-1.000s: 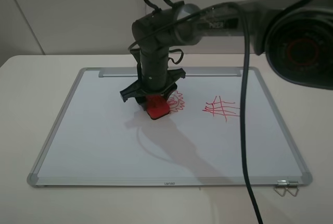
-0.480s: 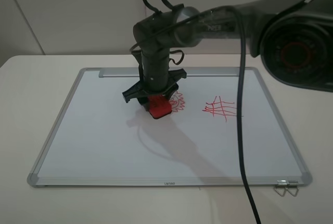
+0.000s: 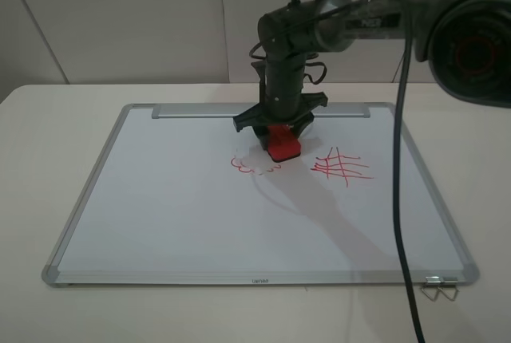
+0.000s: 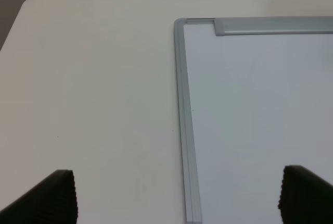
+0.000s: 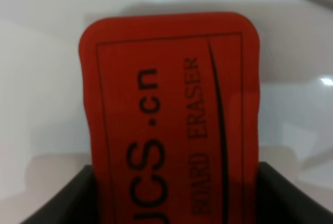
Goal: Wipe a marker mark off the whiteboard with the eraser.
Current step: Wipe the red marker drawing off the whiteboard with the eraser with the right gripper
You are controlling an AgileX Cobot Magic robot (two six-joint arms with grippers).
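red ink is mostly gone from the marker mark (image 3: 254, 166): a second ago only the right part of the flower doodle showed beside the eraser (image 3: 283, 145), and now only a few scallops of its near outline are left on the whiteboard (image 3: 104, 191), with the swirl and far petals wiped away. the right gripper (image 3: 280, 131) has swept the eraser across the doodle toward the far tray strip (image 3: 192, 110), so it now sits just past the leftover loops, between them and the crosshatch grid (image 3: 342, 165), which looks untouched. its jaws are clamped on the eraser's sides, lettered face up. i cannot tell whether the felt is pressing on the board right now. the left gripper (image 4: 177, 197) hangs with jaws spread wide and nothing between them, over the board's corner and the table (image 4: 93, 78). one pass seems to have done most of the job, and a stroke back over the near scallops is probably still needed.
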